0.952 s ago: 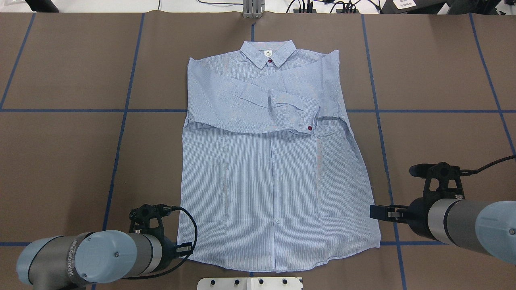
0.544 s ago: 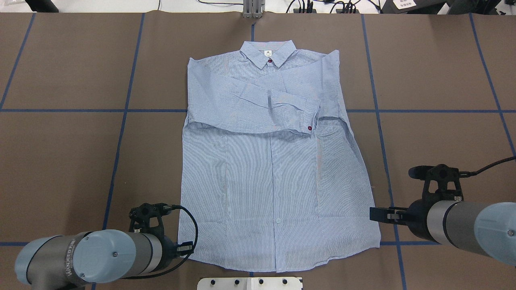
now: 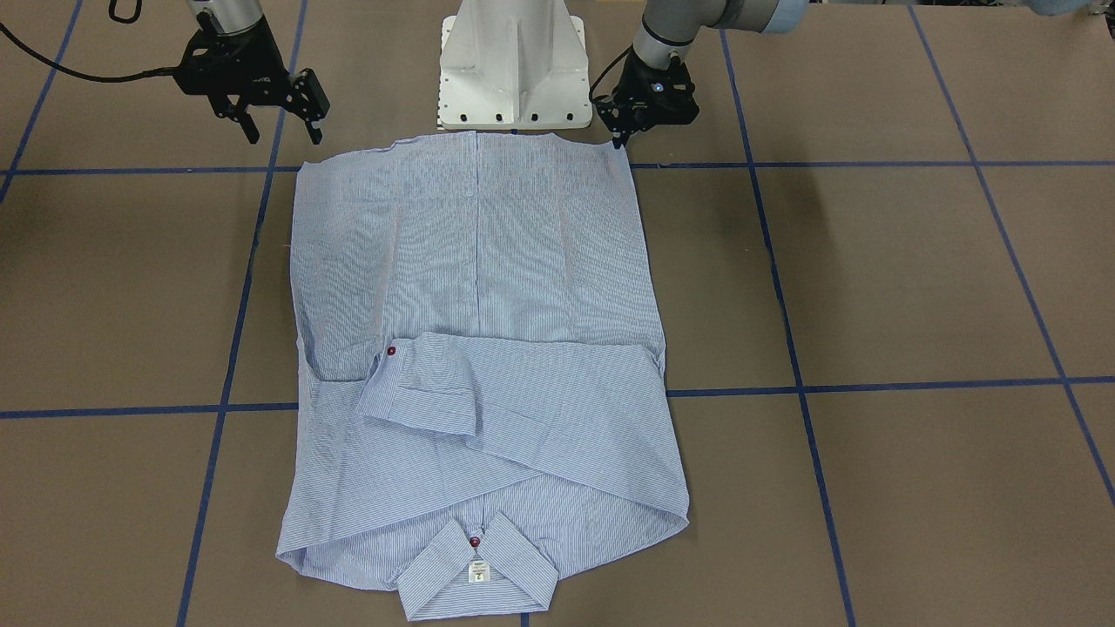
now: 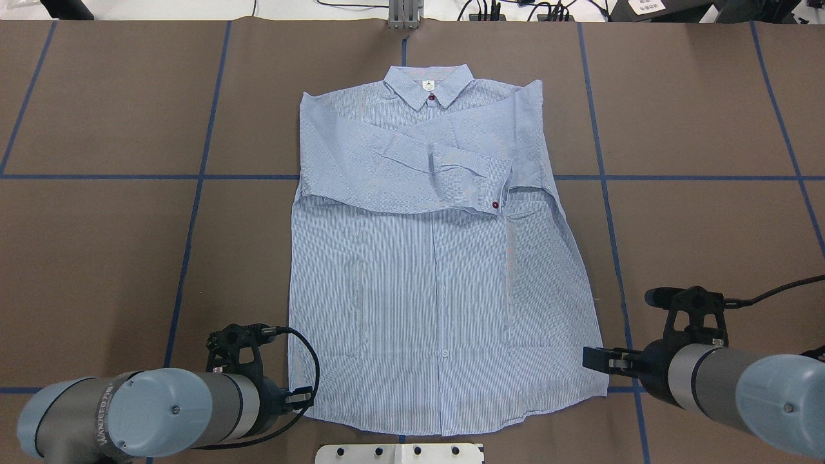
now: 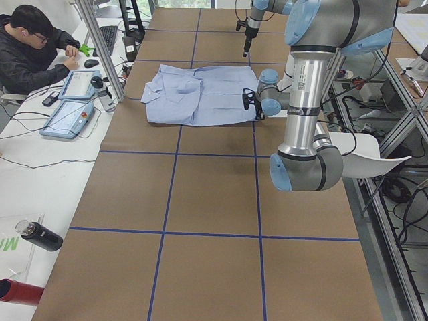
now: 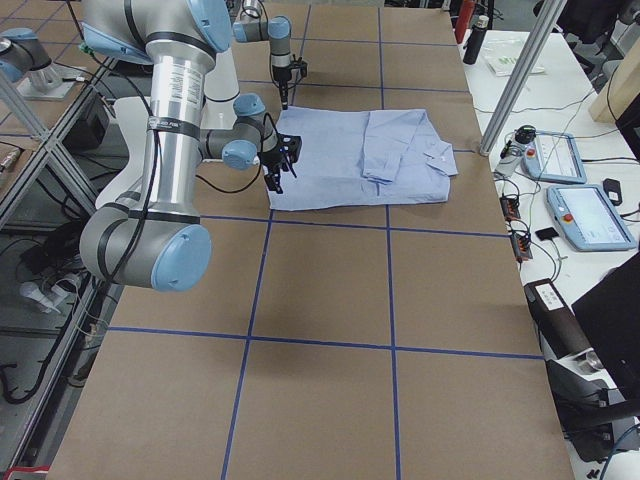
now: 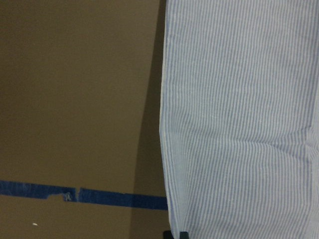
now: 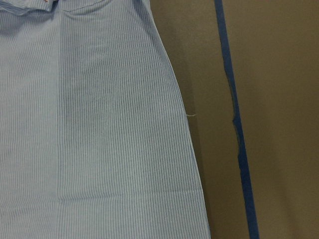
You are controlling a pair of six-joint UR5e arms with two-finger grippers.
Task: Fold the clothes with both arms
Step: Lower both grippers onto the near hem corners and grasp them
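The light blue striped shirt point(image 4: 438, 270) lies flat, front up, collar point(image 4: 428, 84) at the far side and both sleeves folded across the chest point(image 3: 488, 401). My left gripper point(image 3: 620, 139) stands low at the hem corner nearest the robot on its own side. Its jaws look closed, and a black fingertip point(image 7: 178, 234) sits at the shirt's edge point(image 7: 164, 129). My right gripper point(image 3: 283, 132) hovers just outside the other hem corner point(image 4: 602, 386), open, with nothing between its fingers point(image 3: 315, 132). In the right wrist view the shirt's side edge point(image 8: 184, 129) lies on the table.
The white pedestal base point(image 3: 512, 70) stands right behind the hem. Blue tape lines point(image 4: 606, 193) cross the brown table. A metal post point(image 4: 404, 13) and cables line the far edge. A person point(image 5: 30, 47) sits at a side desk with control tablets point(image 5: 70, 110).
My right arm has drawn back toward the robot's side and slightly inward, nearer the hem corner. The left arm has barely shifted. The shirt lies as before.
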